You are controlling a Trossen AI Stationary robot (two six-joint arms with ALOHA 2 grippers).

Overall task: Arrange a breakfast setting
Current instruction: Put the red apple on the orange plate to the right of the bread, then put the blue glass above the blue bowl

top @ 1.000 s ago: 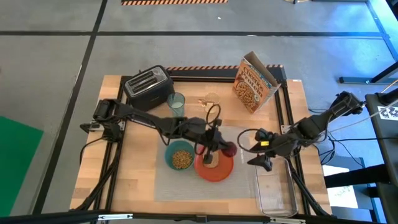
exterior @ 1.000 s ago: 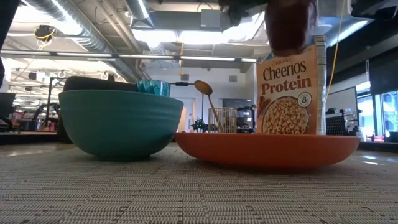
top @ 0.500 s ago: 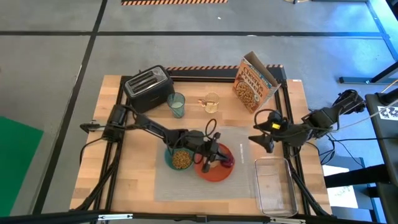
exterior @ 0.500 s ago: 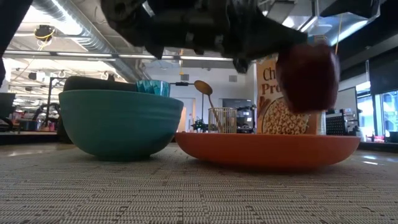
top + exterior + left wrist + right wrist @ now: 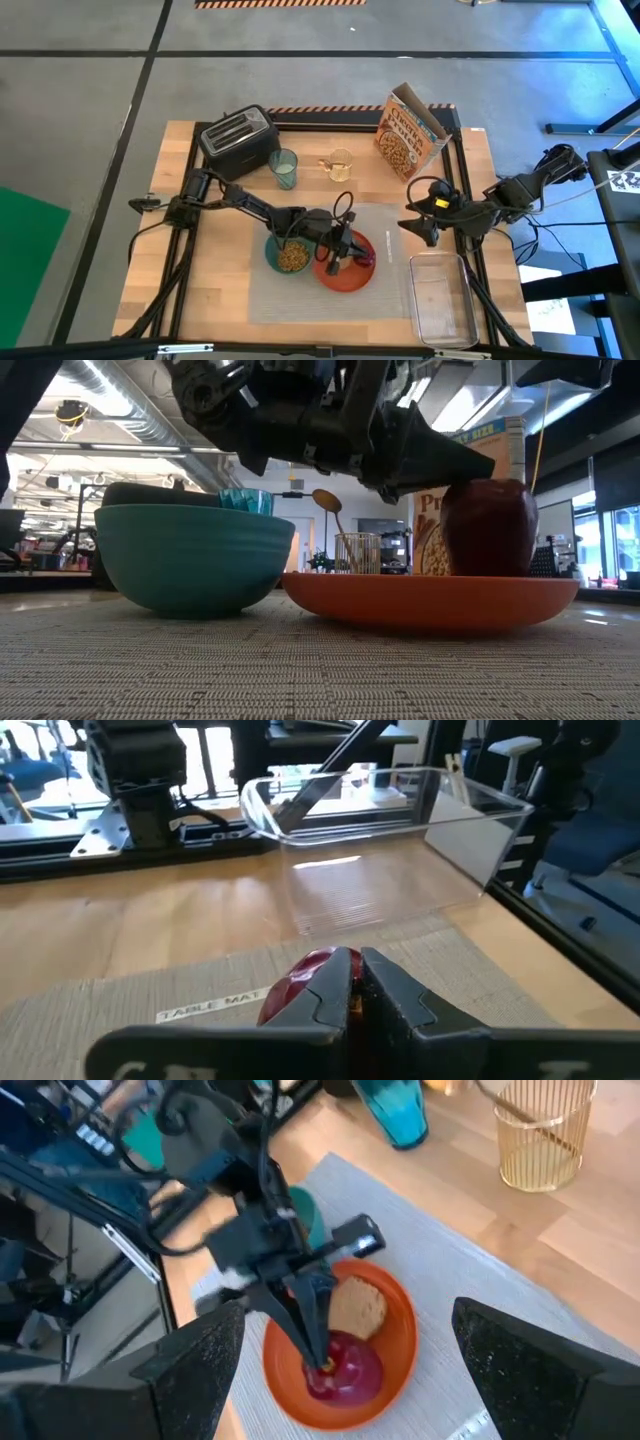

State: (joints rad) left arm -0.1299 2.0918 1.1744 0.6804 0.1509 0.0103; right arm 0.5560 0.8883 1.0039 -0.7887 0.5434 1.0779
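The small red fruit (image 5: 490,525) stands on the right part of the orange plate (image 5: 430,605), next to the toast slice (image 5: 358,1305). The plate and the teal bowl (image 5: 272,255), which holds cereal, rest on the grey placemat (image 5: 300,300). My left gripper (image 5: 356,982) is shut at the fruit's top. My right gripper (image 5: 348,1330) is open and empty above the table's right part, far of the clear tray. The teal cup (image 5: 284,168) stands by the toaster. The gold spoon (image 5: 328,502) stands in a wire holder. My left gripper pinches the fruit at its top (image 5: 325,1367) between its two shut fingers; the fingers hide the exact spot. They come slanting down from the table's left (image 5: 450,460). The fruit stands upright with its underside on the plate.
A black toaster (image 5: 238,140) and a cereal box (image 5: 408,130) stand at the far side. The gold wire holder (image 5: 338,165) is between them. A clear plastic tray (image 5: 440,298) lies at the near right, beside the placemat.
My left gripper has gone down and toward the near edge with the fruit. The fruit hung clear above the plate and now stands on it. My right gripper has drawn back from over the tray toward the far edge.
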